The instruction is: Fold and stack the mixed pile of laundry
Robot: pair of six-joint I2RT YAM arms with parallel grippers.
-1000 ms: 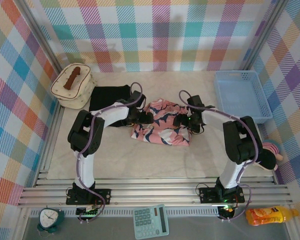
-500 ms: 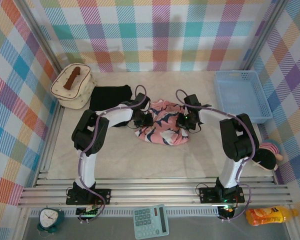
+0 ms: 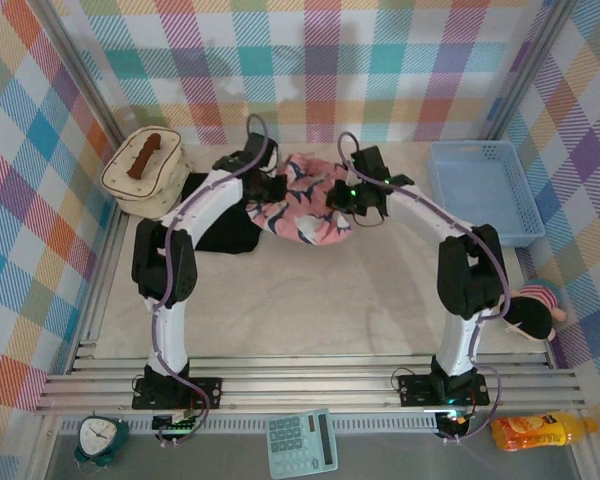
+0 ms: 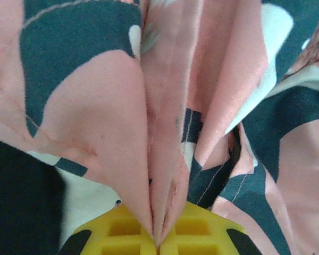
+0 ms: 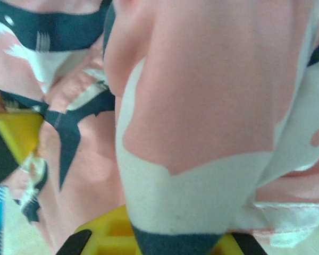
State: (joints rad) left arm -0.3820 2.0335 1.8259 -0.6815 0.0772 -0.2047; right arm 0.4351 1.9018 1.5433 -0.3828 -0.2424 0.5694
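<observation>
Starting from the top view: got the pink shirt [image 3: 298, 208] bunched into a lump toward the back of the counter [image 3: 280, 300], strung between the two arms. Can spot the left pincer [image 3: 270, 190] at its left edge and the right pincer [image 3: 342, 197] at its right edge, both dug into the cloth, so can't really make out the jaws from up here. Also seeing the black shirt [image 3: 223, 230] lying flat just left of the pink one, partly under the left arm, with its far corner near the cream bag [image 3: 145, 172]. Over on the right, well apart from the clothes, spotted a blue basket [image 3: 480, 190]. Moving on to the left wrist view: looking at a pleat of the pink shirt [image 4: 165, 79] pinched tight in the left pincer [image 4: 158, 241], yellow fingers [image 4: 122, 229] squeezed together on it at the bottom edge, folds fanning up and out from that spot. Can catch a slice of the black shirt [image 4: 16, 202] down in the lower left corner too. Right wrist view last: super close on the pink shirt [image 5: 202, 95], with a thick fold running down into the right pincer [image 5: 167, 239] between the yellow fingers [image 5: 103, 229]. Calling that one clamped on the cloth as well, though hard to see the actual tips under all that fabric.
</observation>
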